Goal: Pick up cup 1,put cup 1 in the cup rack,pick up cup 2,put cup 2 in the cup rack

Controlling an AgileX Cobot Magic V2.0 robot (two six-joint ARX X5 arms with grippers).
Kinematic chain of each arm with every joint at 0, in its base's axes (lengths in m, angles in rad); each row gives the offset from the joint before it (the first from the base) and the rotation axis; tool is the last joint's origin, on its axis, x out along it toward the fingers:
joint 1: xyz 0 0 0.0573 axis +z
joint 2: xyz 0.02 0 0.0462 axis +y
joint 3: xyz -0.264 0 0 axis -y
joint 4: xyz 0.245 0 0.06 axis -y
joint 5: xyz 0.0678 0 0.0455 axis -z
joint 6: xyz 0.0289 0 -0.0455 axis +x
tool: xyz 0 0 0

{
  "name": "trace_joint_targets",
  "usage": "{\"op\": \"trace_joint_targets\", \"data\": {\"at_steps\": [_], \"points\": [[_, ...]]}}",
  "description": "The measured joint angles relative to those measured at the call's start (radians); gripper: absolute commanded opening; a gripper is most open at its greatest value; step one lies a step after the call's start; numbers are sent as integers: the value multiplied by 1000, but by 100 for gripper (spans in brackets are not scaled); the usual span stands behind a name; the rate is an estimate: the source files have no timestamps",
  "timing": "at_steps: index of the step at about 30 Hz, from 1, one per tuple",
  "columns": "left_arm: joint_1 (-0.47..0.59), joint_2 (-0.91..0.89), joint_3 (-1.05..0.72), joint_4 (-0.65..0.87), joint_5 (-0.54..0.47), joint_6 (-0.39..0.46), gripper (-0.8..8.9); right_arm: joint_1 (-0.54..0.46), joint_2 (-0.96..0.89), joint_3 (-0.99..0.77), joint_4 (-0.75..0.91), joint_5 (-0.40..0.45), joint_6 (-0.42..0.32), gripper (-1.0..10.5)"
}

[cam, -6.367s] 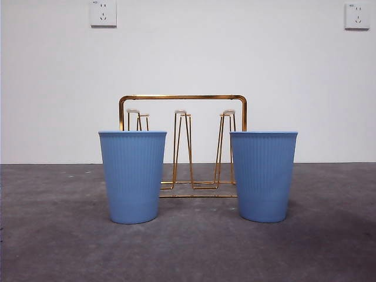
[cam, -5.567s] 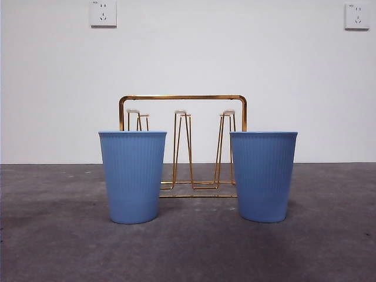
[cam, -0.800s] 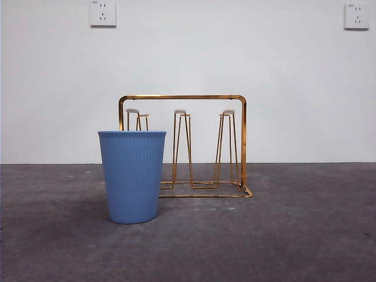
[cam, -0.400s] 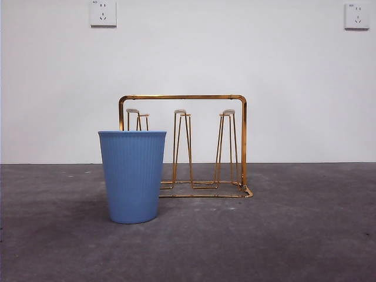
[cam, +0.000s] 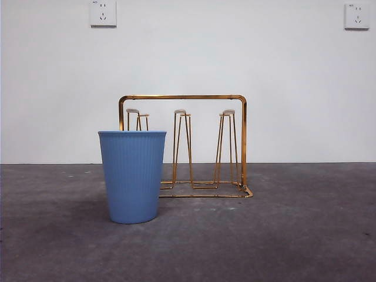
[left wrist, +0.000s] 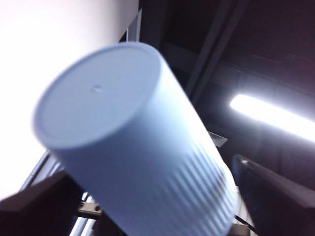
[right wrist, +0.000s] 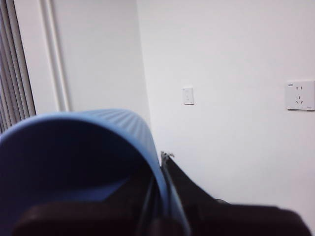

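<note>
One blue ribbed cup [cam: 132, 176] stands upright on the grey table, left of centre and in front of the gold wire cup rack [cam: 183, 97]. The rack's prongs are bare. The other blue cup [left wrist: 133, 147] is off the table and out of the front view. In the left wrist view it lies tilted with its base showing, and my left gripper [left wrist: 157, 206] is open with a jaw on each side of it. In the right wrist view the same cup's rim [right wrist: 88, 123] is pinched by my right gripper [right wrist: 160, 191], one jaw inside the cup. Neither arm shows in the front view.
A white wall with two sockets [cam: 103, 13] [cam: 357, 16] rises behind the table. The grey tabletop [cam: 294, 235] runs to the right of the rack. The left wrist view looks up at a dark ceiling with a strip light [left wrist: 275, 118].
The cup that stood at the right of the table over five seconds ago has been lifted away. Over the last second nothing in the front view has moved.
</note>
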Motion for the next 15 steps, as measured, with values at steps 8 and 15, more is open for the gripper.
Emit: {"op": "trace_joint_targets", "data": {"at_steps": [8, 15], "points": [[-2, 0, 0, 8, -11, -35, 147, 0, 0, 0, -1, -6, 1, -12], [-2, 0, 0, 1, -11, -42, -8, 0, 0, 6, -37, -4, 1, -8]]}}
